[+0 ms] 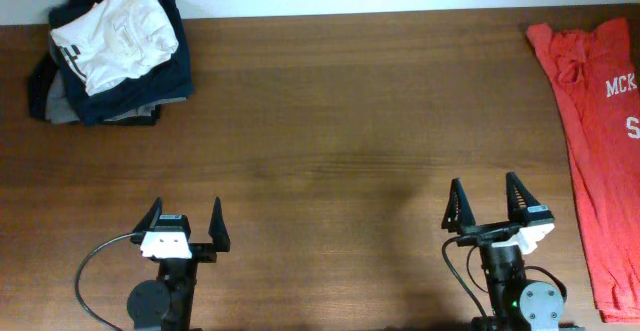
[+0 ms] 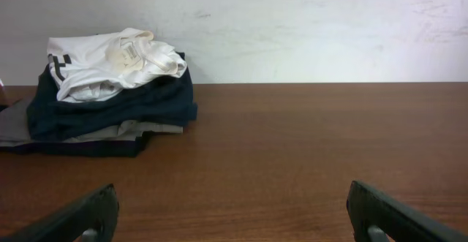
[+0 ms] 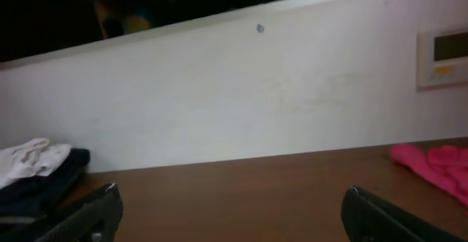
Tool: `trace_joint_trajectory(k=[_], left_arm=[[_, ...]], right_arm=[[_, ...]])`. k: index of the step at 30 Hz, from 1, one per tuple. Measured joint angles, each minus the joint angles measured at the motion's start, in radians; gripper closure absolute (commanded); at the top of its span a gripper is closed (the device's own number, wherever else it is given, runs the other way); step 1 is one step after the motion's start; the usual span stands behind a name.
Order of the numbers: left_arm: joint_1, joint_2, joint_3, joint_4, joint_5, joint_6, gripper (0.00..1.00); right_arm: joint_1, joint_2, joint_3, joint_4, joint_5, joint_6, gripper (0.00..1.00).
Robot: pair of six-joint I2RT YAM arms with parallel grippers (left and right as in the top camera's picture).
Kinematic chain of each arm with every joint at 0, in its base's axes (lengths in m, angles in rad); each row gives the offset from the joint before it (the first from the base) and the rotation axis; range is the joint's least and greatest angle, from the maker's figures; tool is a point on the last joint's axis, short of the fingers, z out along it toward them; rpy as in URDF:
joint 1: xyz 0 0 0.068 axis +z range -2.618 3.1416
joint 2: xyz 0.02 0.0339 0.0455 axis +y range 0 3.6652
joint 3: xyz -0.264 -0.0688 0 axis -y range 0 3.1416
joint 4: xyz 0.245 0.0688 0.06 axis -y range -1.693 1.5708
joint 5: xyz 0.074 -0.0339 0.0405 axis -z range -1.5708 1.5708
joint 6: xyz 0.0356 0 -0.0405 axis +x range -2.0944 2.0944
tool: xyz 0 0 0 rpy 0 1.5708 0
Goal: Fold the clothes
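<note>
The white T-shirt point(image 1: 115, 37) lies folded on top of a pile of dark navy garments point(image 1: 110, 96) at the table's far left corner. It also shows in the left wrist view point(image 2: 110, 70) and at the left edge of the right wrist view point(image 3: 25, 161). Its chest print is mostly hidden; only a dark mark shows at one fold. My left gripper point(image 1: 185, 221) is open and empty near the front edge, far from the pile. My right gripper point(image 1: 487, 199) is open and empty at the front right.
A red T-shirt with white lettering point(image 1: 600, 121) lies spread at the table's right edge, also seen in the right wrist view point(image 3: 435, 165). A white wall runs behind the table's far edge. A wall panel point(image 3: 442, 58) hangs at the right.
</note>
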Motion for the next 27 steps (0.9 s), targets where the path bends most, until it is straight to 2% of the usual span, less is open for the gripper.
trace_joint_trajectory(k=[3,8,27], left_arm=[[0.0,0.0,0.0,0.0,0.0,0.0,0.01],[0.0,0.0,0.0,0.0,0.0,0.0,0.01],[0.0,0.0,0.0,0.0,0.0,0.0,0.01]], right_arm=[[0.009,0.0,-0.002,-0.027,0.024,0.0,0.01],[0.036,-0.002,-0.002,-0.263,0.035,0.0,0.01],[0.053,-0.002,-0.002,-0.264,0.039,0.0,0.01]])
